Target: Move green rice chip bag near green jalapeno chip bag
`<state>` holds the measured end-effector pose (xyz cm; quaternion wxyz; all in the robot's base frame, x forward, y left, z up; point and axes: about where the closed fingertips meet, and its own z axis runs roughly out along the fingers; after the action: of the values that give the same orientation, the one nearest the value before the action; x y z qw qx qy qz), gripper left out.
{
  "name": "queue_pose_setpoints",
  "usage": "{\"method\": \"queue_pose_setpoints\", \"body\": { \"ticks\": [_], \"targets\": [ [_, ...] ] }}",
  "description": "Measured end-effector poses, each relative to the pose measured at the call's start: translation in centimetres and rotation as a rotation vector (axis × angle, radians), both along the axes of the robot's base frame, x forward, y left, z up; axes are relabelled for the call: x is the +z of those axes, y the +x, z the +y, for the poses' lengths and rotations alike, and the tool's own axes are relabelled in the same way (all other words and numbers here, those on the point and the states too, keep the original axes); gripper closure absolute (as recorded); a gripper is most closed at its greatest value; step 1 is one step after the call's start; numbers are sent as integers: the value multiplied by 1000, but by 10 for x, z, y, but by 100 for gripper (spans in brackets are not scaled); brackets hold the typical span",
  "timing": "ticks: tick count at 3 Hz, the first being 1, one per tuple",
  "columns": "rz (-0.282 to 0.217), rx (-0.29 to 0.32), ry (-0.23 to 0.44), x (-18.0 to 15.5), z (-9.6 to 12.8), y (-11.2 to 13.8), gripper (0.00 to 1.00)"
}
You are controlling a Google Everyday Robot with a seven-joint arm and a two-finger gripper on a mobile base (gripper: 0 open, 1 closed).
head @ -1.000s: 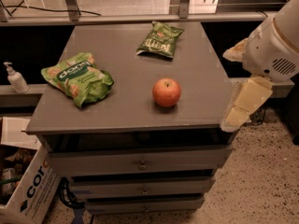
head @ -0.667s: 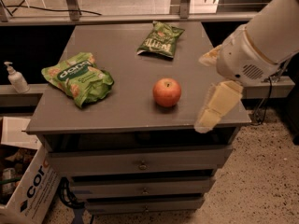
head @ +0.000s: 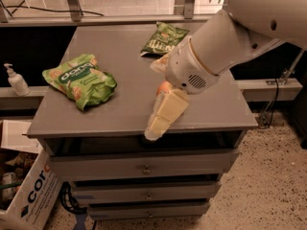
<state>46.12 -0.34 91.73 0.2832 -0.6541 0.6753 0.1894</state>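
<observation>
- Green rice chip bag [head: 79, 80]: lies on the left of the cabinet top [head: 124, 111], well apart from the green jalapeno chip bag [head: 163, 40] at the back.
- Gripper [head: 158, 97]: hovers over the front centre, fingers spread, empty.
- Handling, as judged: light, puffy, slippery film with brittle contents; pinch the bag's middle gently.

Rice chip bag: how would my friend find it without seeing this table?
Find the grey cabinet with drawers; the rice chip bag lies on the left of its top, away from the gripper over the front edge. It is the puffy, light-green bag with a dark oval logo, unlike the smaller, darker jalapeno chip bag at the back.
</observation>
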Motion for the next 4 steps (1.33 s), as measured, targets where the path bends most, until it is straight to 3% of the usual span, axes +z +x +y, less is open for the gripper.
{"method": "queue_pose_setpoints", "body": {
  "ticks": [1, 2, 4],
  "targets": [
    [0, 0, 0, 0, 0, 0, 0],
    [-36, 23, 43, 1, 8, 13, 0],
    [-127, 67, 142, 3, 47, 78, 0]
  ]
}}
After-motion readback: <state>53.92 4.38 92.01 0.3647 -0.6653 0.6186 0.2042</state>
